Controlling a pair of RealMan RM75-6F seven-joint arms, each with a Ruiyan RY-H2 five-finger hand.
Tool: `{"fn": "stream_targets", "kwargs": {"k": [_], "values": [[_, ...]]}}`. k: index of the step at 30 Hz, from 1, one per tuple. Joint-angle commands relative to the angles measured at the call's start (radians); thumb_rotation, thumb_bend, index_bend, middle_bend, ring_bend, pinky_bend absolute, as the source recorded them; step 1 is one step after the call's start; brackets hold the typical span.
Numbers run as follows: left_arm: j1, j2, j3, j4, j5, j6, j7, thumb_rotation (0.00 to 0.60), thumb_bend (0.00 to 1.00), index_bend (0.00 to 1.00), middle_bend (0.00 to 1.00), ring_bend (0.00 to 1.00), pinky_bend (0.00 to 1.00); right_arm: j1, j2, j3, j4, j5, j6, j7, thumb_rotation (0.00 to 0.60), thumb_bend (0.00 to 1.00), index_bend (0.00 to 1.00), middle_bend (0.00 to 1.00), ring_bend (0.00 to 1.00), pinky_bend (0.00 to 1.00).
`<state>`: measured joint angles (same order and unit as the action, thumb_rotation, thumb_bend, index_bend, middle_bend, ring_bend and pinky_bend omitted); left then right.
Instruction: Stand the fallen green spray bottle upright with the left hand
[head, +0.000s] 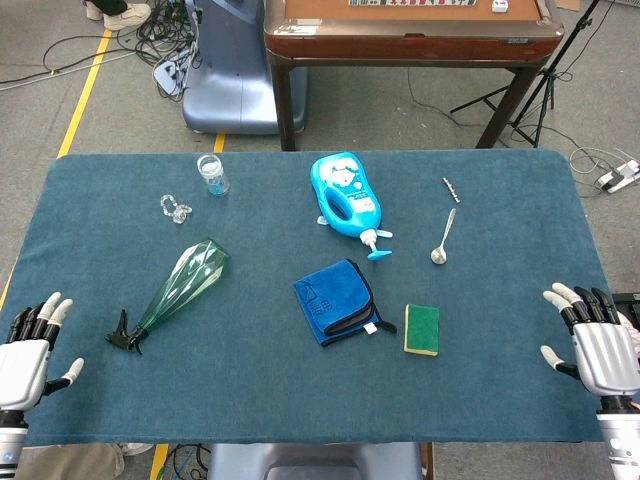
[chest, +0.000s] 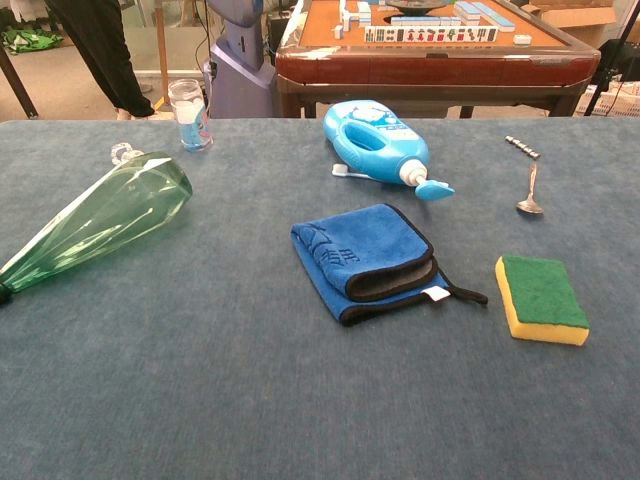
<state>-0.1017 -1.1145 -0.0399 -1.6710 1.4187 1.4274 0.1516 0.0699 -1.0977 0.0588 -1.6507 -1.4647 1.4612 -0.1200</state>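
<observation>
Green spray bottle (head: 180, 288) lying near table's left edge; left hand (head: 28, 358) apart.

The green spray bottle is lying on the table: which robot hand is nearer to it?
Left. The left robot hand hovers open above the table's near-left edge, just beside the green spray bottle and its black nozzle. The right robot hand is at the far right edge, across the whole table.
</observation>
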Motion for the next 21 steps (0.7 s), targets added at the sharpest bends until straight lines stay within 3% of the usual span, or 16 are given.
{"fn": "stream_targets", "kwargs": {"k": [1, 10, 21], "values": [[0.001, -0.003, -0.002, 0.004, 0.000, 0.005, -0.001, 0.600, 0.30, 0.00, 0.00, 0.00, 0.00, -0.001, 0.001, 0.001, 0.000, 0.000, 0.003, 0.002, 0.600, 0.17, 0.21, 0.16, 0.09, 0.09], [0.013, -0.040, -0.024, 0.042, 0.030, 0.076, -0.028, 0.600, 0.30, 0.00, 0.00, 0.00, 0.00, -0.009, 0.005, 0.002, -0.001, -0.010, 0.021, 0.013, 0.600, 0.17, 0.21, 0.16, 0.09, 0.09], [0.014, -0.047, -0.025, 0.045, 0.043, 0.087, -0.032, 0.600, 0.30, 0.00, 0.00, 0.00, 0.00, -0.015, 0.007, 0.003, 0.004, -0.015, 0.032, 0.035, 0.600, 0.17, 0.21, 0.16, 0.09, 0.09]]}}
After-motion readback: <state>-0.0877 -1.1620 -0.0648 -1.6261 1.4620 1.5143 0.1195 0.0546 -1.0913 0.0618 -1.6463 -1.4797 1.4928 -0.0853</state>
